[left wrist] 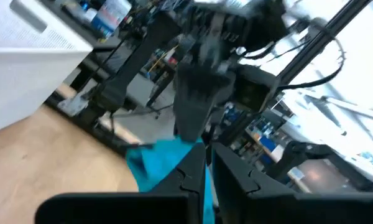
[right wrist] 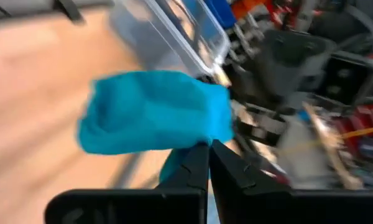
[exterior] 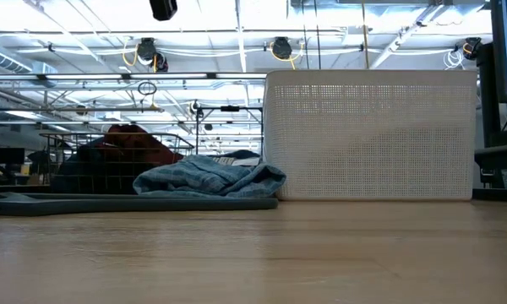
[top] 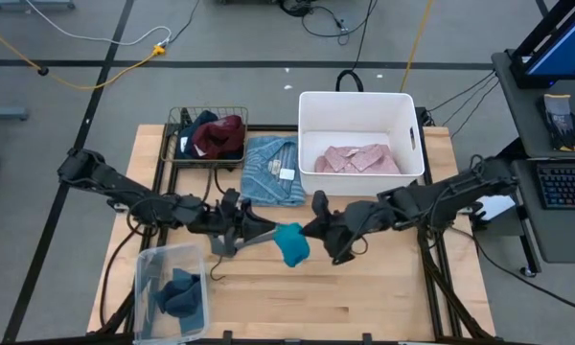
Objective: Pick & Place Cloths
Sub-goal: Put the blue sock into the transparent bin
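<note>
Above the table's middle I hold the small teal piece (top: 290,243) pinched between the left gripper (top: 259,233) and right gripper (top: 318,230), both clamped on it, with only the pink shirt (top: 357,158) binned, others remaining.

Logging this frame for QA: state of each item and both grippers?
Teal cloth: held up between both grippers, over mid-table.
Left gripper: shut on teal cloth.
Right gripper: shut on teal cloth.
Pink shirt: lying in white bin.
Striped shirt: folded on table.
Wire basket: holds maroon and navy clothes.
</note>
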{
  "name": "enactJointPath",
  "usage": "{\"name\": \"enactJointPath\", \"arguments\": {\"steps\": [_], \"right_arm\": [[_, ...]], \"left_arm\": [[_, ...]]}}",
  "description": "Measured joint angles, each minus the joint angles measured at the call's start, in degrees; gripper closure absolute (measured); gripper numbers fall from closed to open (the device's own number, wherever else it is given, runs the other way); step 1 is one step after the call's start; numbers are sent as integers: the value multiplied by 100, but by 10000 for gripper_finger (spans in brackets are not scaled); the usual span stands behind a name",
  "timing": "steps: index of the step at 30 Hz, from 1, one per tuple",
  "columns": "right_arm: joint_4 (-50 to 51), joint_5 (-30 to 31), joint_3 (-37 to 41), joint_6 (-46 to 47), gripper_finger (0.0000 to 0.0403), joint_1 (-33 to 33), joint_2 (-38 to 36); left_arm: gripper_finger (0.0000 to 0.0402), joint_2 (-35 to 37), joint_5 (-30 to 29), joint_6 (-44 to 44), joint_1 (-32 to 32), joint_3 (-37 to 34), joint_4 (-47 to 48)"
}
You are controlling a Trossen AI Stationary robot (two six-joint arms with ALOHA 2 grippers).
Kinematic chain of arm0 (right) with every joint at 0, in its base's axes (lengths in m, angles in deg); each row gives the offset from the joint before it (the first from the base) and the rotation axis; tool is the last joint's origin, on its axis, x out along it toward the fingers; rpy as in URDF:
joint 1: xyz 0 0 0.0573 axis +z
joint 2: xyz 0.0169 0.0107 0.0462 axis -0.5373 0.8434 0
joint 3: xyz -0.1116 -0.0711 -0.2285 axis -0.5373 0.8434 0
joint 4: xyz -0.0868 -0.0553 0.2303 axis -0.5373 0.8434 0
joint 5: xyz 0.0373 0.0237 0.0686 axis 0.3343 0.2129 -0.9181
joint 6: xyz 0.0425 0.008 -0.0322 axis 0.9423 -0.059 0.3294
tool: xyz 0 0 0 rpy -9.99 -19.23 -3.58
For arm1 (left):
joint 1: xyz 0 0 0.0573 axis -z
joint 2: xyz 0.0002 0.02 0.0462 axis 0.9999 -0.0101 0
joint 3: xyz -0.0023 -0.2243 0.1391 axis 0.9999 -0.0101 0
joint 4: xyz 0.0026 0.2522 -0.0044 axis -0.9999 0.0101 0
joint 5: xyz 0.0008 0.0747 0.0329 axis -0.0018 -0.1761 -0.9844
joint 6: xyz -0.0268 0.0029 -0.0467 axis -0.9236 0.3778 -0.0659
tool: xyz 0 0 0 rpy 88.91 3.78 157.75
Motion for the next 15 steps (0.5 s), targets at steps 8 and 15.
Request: {"name": "enactJointPath", "arguments": {"steps": [8,15], "right_arm": [[45,1120,-244,-836,403,189,206],[-21,1140,-245,-1053,403,304,206]], "left_arm": [[307,-2,16,-661,0,89,536],[238,-2,13,-1084,-7,89,477]]}}
